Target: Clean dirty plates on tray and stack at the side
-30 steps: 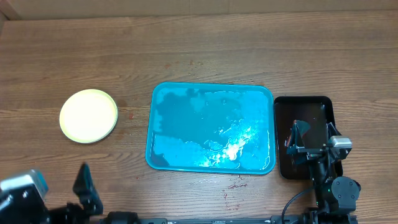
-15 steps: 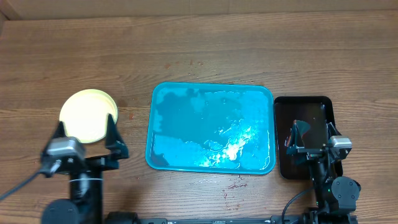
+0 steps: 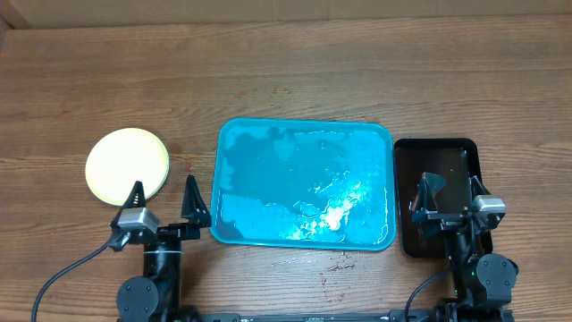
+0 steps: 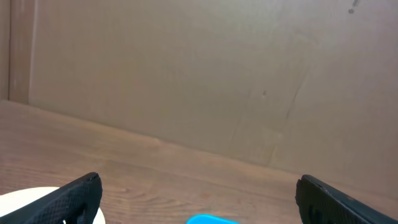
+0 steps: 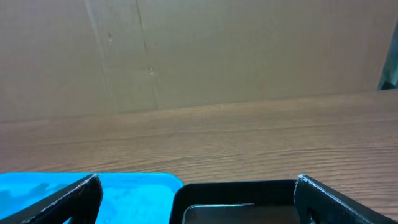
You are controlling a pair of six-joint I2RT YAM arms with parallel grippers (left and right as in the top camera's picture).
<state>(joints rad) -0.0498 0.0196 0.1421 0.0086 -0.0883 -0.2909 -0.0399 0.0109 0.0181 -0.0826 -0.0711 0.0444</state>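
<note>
A pale yellow-green plate [image 3: 127, 165] lies on the wooden table left of the tray; whether others sit under it I cannot tell. Its white edge [image 4: 22, 204] shows at the lower left of the left wrist view. The turquoise tray [image 3: 302, 183] lies in the middle with a wet, shiny surface and no plates on it. My left gripper [image 3: 163, 184] stands open and empty between the plate and the tray's left edge. My right gripper [image 3: 452, 182] stands open and empty over the near part of the black tray [image 3: 436, 156]. The tray's corner [image 4: 211, 219] and its top [image 5: 130, 193] show in the wrist views.
The small black tray [image 5: 239, 194] sits right beside the turquoise tray. A few red specks [image 3: 338, 266] mark the table in front of the tray. A cardboard wall [image 5: 199, 50] closes off the far side of the table.
The left arm has swung from the bottom-left corner to the right and now stands between the plate and the tray. The right arm has not moved.
</note>
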